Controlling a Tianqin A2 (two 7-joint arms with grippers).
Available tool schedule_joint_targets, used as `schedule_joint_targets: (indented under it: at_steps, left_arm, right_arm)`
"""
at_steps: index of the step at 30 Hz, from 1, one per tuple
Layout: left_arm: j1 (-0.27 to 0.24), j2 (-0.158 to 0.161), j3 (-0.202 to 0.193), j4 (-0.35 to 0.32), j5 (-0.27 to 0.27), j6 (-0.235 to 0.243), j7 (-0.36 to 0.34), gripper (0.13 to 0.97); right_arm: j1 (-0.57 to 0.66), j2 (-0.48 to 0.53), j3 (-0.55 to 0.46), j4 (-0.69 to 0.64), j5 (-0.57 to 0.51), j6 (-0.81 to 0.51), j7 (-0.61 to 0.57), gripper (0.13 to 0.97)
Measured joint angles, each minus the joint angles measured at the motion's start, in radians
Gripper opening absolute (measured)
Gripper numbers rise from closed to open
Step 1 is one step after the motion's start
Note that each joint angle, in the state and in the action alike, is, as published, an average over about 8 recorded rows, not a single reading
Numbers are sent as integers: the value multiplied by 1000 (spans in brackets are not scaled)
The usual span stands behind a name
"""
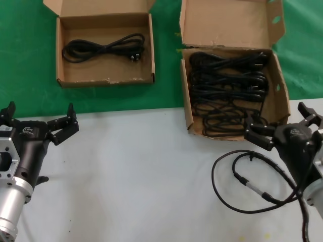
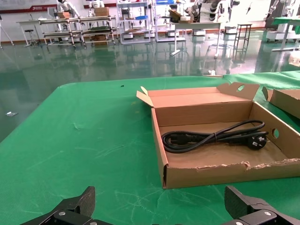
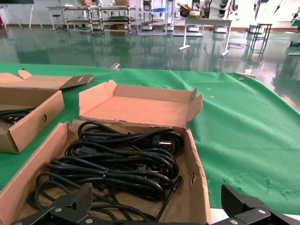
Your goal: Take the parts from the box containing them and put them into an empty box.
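Observation:
The larger box (image 1: 228, 24), its tall lid up, holds several bundled black parts (image 1: 227, 85); the right wrist view shows them piled inside (image 3: 122, 159) against the box wall (image 3: 199, 187). My right gripper (image 1: 280, 122) hovers open at that box's front right corner, nothing between its jaws (image 3: 158, 199). The smaller shallow box (image 1: 101, 73) at the back left contains one looped cord (image 1: 103, 48), also seen in the left wrist view (image 2: 215, 137). My left gripper (image 1: 39, 117) stands open and empty over the white surface, short of that box's ragged front wall (image 2: 211, 173).
A thicker black robot cable (image 1: 242, 181) with a white-banded connector loops on the white tabletop near my right arm. The smaller box sits on green cloth (image 1: 166, 75), the larger one only partly on it, with a gap between them. The smaller box's side (image 3: 28, 122) shows from the right wrist.

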Motion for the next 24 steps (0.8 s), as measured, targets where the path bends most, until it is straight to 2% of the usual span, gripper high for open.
schedule_joint_targets:
  at_steps: [24]
  left_arm:
    - [0,0,0,0,0,0,0,966]
  right_arm:
    - [-2,0,1,0,2,1,0,966]
